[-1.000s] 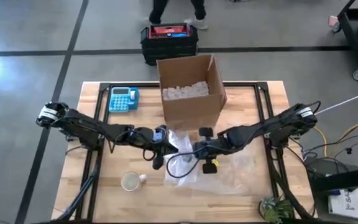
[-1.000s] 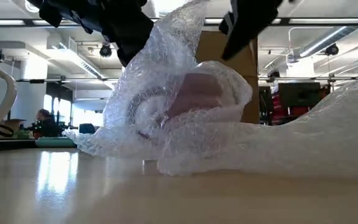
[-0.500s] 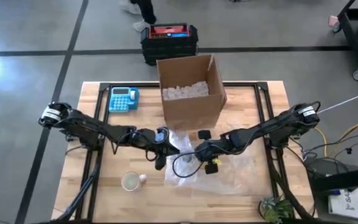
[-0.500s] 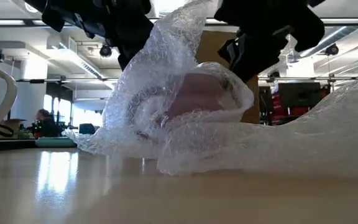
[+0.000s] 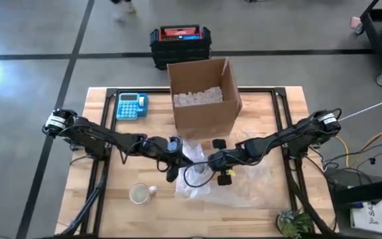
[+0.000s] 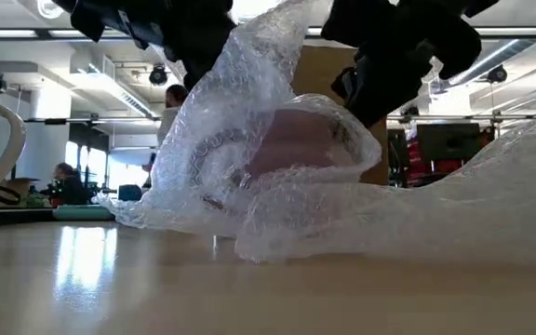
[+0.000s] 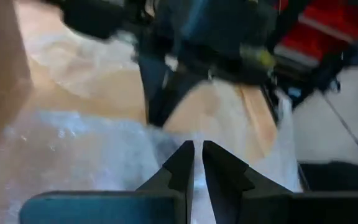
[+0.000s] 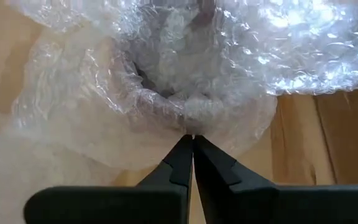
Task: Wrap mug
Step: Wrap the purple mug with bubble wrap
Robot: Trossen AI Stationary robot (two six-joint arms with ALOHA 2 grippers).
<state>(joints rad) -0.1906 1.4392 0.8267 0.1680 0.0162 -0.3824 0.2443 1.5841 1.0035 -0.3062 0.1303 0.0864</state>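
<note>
High view: both end effectors (image 5: pixel 172 161) (image 5: pixel 212 161) closed, pinching bubble wrap (image 5: pixel 197 174) over mug.

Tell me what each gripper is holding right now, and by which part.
Left gripper is shut on the bubble wrap, pinching the raised sheet edge. Right gripper is shut on a fold of the wrap bundled around the mug.

You've got grey concrete floor (image 5: pixel 32 40) with dark stripes around the wooden table (image 5: pixel 111 212). A black crate (image 5: pixel 181 43) with a red top sits behind it. Ceiling strip lights (image 6: pixel 54 33) on; three people (image 6: pixel 63 181) in the room beyond.
</note>
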